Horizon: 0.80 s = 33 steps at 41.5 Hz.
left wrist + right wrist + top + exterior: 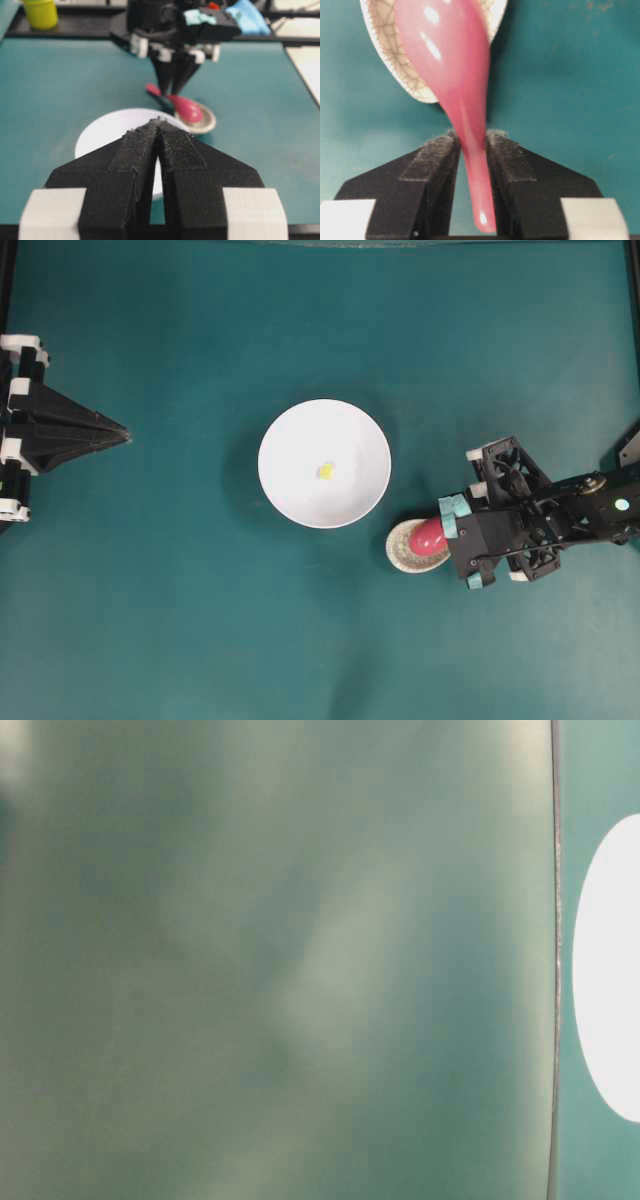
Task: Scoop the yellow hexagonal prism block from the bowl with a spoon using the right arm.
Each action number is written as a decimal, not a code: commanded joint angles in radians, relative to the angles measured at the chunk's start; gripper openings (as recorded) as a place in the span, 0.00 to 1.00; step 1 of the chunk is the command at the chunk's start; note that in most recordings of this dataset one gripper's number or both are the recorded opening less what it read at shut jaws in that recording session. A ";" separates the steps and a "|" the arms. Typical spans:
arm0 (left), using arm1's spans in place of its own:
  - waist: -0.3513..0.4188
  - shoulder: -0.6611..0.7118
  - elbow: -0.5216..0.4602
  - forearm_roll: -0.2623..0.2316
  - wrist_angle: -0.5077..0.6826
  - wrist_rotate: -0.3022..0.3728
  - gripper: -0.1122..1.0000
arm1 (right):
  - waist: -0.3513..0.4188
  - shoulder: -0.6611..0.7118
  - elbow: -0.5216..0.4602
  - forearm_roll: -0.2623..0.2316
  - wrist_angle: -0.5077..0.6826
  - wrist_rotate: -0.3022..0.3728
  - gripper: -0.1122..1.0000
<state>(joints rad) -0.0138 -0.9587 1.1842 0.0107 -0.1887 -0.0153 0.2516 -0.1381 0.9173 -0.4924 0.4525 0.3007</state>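
Bowl [300, 490] and spoon rest [405, 552] sit on a teal table [180, 620].

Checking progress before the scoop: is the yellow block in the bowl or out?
In. The overhead view shows the yellow block lying near the middle of the white bowl.

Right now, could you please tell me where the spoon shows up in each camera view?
Overhead: spoon right of the bowl, on the beige rest.
Table-level: not visible.
Left wrist: centre, beyond the bowl, on the rest.
Right wrist: upper centre, handle between the right gripper fingers.
Shared landmark: the rest.
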 commanded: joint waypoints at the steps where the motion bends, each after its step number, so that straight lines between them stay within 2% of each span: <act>1: -0.002 0.009 -0.012 0.002 -0.005 0.000 0.10 | 0.000 -0.029 -0.018 -0.005 0.000 0.002 0.34; 7: -0.002 0.009 -0.012 0.002 -0.005 0.000 0.10 | 0.000 -0.028 -0.018 -0.005 0.000 0.003 0.28; 22: -0.002 0.009 -0.012 0.002 -0.005 0.000 0.10 | 0.000 -0.044 -0.025 -0.005 0.008 0.003 0.20; 27: -0.002 0.009 -0.012 0.002 -0.005 0.000 0.10 | 0.000 -0.075 -0.029 0.006 0.025 0.008 0.20; 33: -0.002 0.009 -0.012 0.002 -0.006 0.002 0.10 | 0.000 -0.114 -0.048 0.038 0.063 0.054 0.20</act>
<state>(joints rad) -0.0138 -0.9587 1.1842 0.0092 -0.1887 -0.0138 0.2516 -0.2117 0.8989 -0.4709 0.4985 0.3344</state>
